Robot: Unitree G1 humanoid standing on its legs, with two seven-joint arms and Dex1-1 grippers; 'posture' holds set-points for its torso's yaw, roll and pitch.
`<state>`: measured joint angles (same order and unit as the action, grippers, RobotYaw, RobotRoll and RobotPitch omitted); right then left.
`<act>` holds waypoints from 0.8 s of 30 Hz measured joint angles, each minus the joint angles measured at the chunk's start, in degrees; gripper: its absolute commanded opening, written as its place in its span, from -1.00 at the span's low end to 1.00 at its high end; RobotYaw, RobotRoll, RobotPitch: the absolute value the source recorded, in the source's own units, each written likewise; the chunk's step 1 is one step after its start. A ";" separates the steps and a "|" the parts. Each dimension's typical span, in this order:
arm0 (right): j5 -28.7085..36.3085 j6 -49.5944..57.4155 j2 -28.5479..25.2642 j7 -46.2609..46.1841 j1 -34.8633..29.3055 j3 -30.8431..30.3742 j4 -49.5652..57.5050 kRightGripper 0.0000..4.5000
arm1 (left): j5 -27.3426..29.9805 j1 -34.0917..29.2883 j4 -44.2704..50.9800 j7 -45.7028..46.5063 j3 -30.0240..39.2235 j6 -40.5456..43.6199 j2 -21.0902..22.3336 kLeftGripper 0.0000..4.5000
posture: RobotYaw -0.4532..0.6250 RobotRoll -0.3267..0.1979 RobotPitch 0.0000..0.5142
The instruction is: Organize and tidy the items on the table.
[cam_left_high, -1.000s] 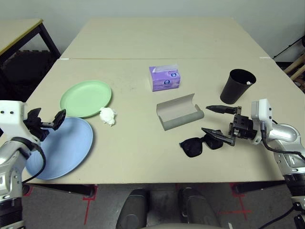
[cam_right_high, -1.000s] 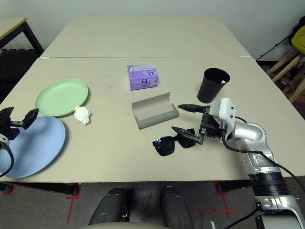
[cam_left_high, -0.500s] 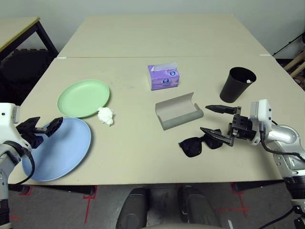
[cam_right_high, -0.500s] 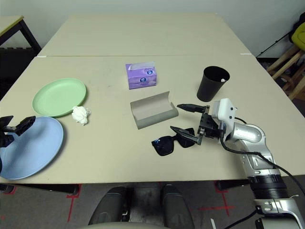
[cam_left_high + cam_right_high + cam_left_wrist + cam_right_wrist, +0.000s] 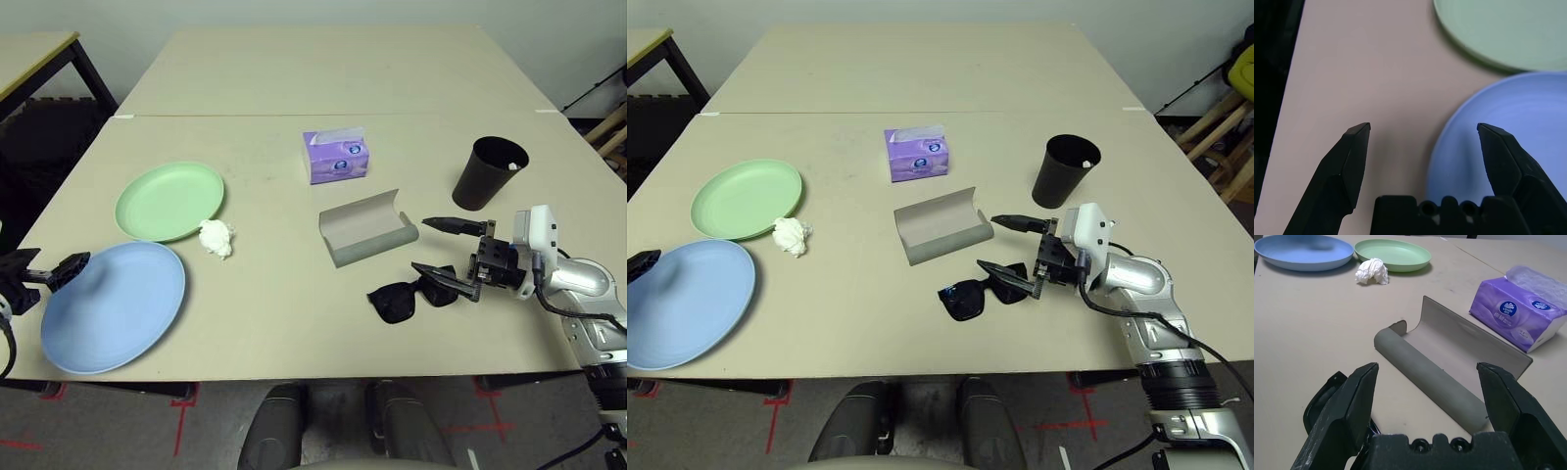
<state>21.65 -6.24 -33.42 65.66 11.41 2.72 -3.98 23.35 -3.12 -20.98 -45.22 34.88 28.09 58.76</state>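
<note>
sunglasses point(image 5: 411, 295) lie near the table's point(image 5: 294, 313) right front edge, long axis left-right, just left of the spread, empty right gripper point(image 5: 453, 257); the left gripper point(image 5: 1422, 134), also spread, hangs far left by the blue plate point(image 5: 113, 305).

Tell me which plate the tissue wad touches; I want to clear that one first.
The pale green plate: the crumpled white tissue wad lies against its near rim. The light blue plate, nearer the robot, lies apart from the wad.
</note>
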 measured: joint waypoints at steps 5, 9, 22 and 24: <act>0.01 0.22 0.00 -0.21 -0.75 0.00 1.21 0.99 | 0.14 -0.93 -0.54 -4.30 0.00 2.46 2.63 0.99 | 0.02 0.25 -0.50; 0.02 0.89 0.00 -0.63 -0.75 0.00 1.86 0.99 | 0.18 -0.79 -1.09 -6.02 0.00 3.13 2.89 0.99 | 0.02 0.25 -0.50; 0.07 1.44 0.00 -1.13 -1.22 0.00 3.47 0.99 | 0.38 0.64 -2.46 -6.27 -0.24 5.25 1.31 0.99 | 0.00 0.25 -0.47; 0.07 1.67 0.00 -1.16 -1.24 0.00 3.74 0.99 | 0.37 1.03 -2.48 -6.27 -0.79 5.56 1.03 0.99 | 0.00 0.25 -0.46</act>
<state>21.72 -4.57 -33.42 64.50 10.17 2.72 -0.24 23.73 -2.09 -23.46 -51.49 34.09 33.65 59.79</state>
